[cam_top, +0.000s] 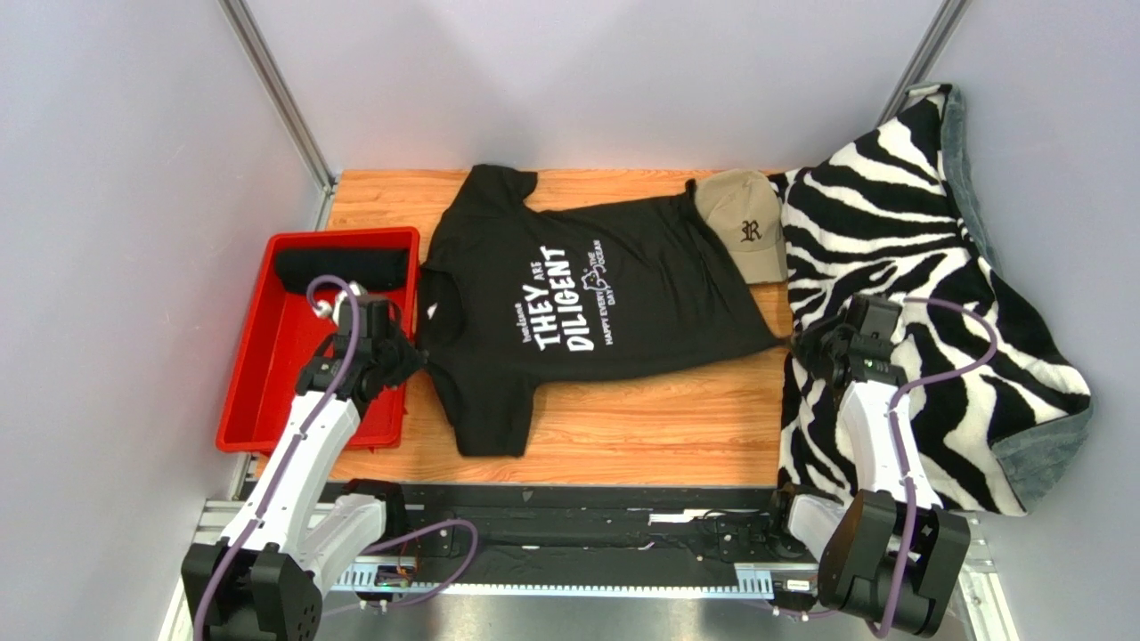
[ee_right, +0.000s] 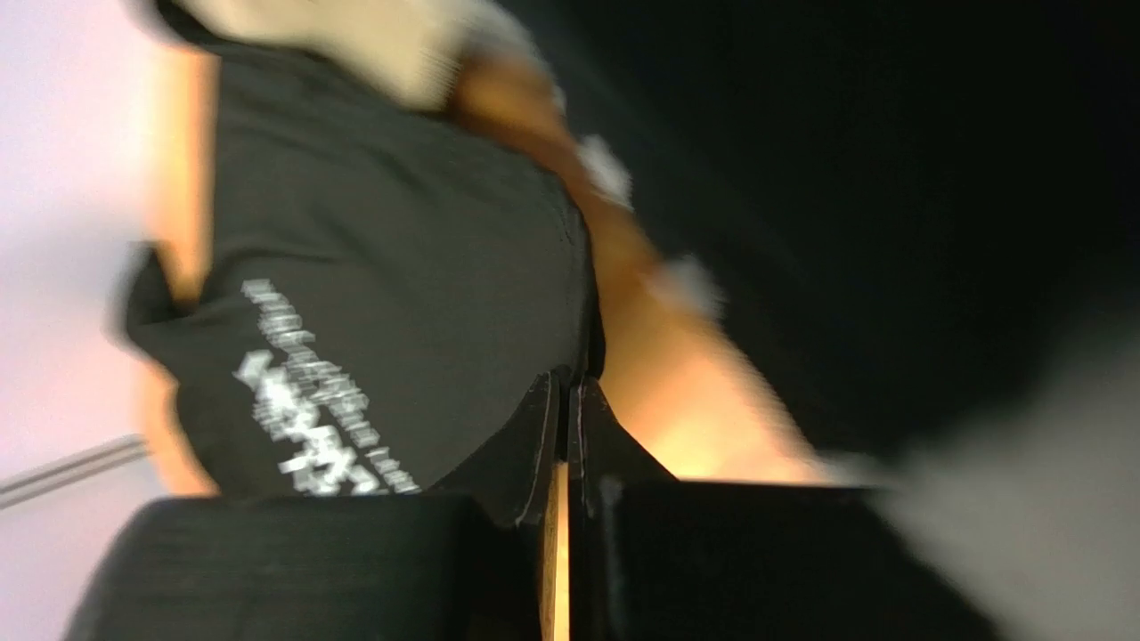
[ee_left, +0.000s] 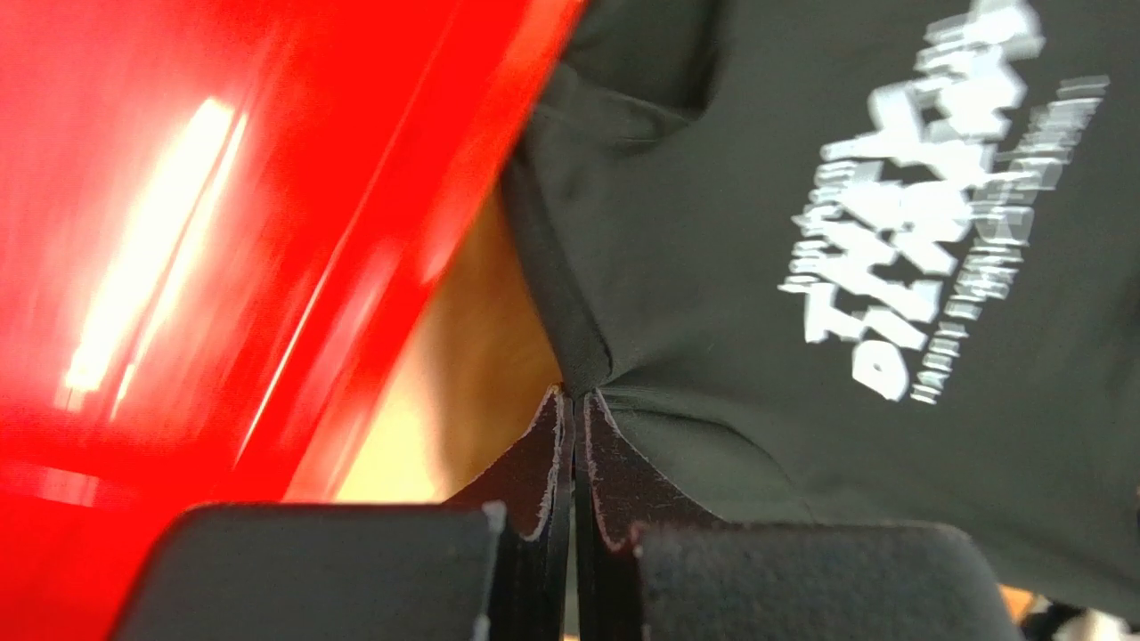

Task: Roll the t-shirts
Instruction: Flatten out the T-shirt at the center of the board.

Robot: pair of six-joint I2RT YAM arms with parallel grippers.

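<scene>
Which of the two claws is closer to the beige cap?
Right. The right gripper sits a little nearer the robot than the cap, at the shirt hem. The left gripper is across the shirt at its collar, beside the bin.

The right wrist view is smeared: white lettering on the black t-shirt [ee_right: 402,267] is unreadable, and the dark mass [ee_right: 870,200] right of it cannot be identified. In the left wrist view, the red bin [ee_left: 201,267] left of the t-shirt is blurred and cut off. From above, a zebra blanket [cam_top: 923,267] hides the desk [cam_top: 642,428] right of the t-shirt.
</scene>
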